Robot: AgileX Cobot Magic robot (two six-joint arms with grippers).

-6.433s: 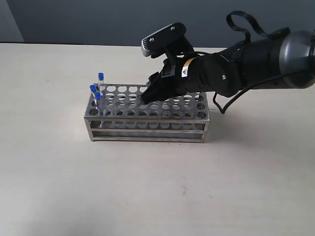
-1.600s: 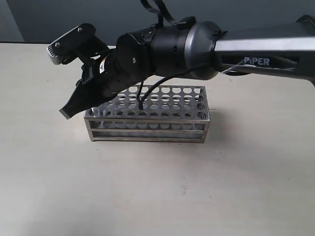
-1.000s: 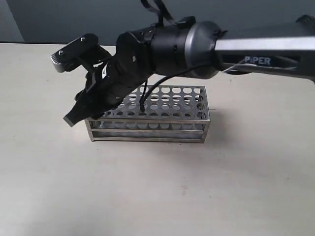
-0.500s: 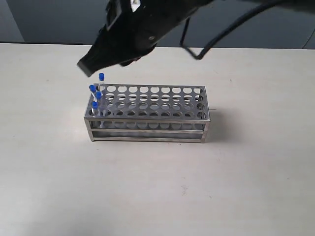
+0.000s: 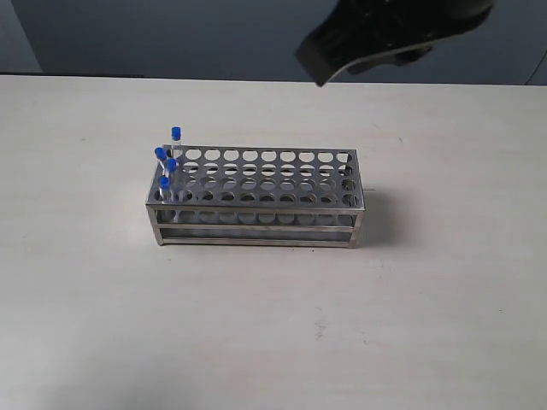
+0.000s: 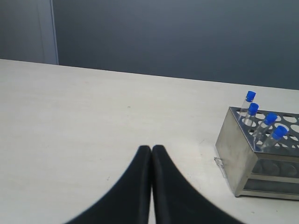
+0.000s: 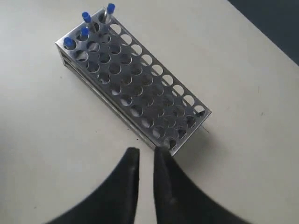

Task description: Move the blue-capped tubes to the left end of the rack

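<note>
- Counting first: one rack, four blue-capped tubes, two grippers.
- Nearest is just a bare stretch of the pale table.
- Around mid-table sits the silvery metal rack, long side facing the near edge. It has rows of round holes in the top plates and open framed sides.
- All four tubes stand in holes at the rack's left end, lined up from the near row to the far row. They're thin and clear, and the blue caps poke up above the top plate. A couple of them lean a bit, and the far one sticks up highest.
- Left gripper is out past the rack's left end, well apart from it, looking at the tubes across the table. Its two black fingers are pressed tight together with nothing between them.
- Right gripper is up high over the table, right of the rack's middle. In the exterior view it's just a dark blurry shape.
- From its own camera, its fingers show a narrow slit of daylight between them. They pinch nothing and touch nothing, and the rack is well below.
</note>
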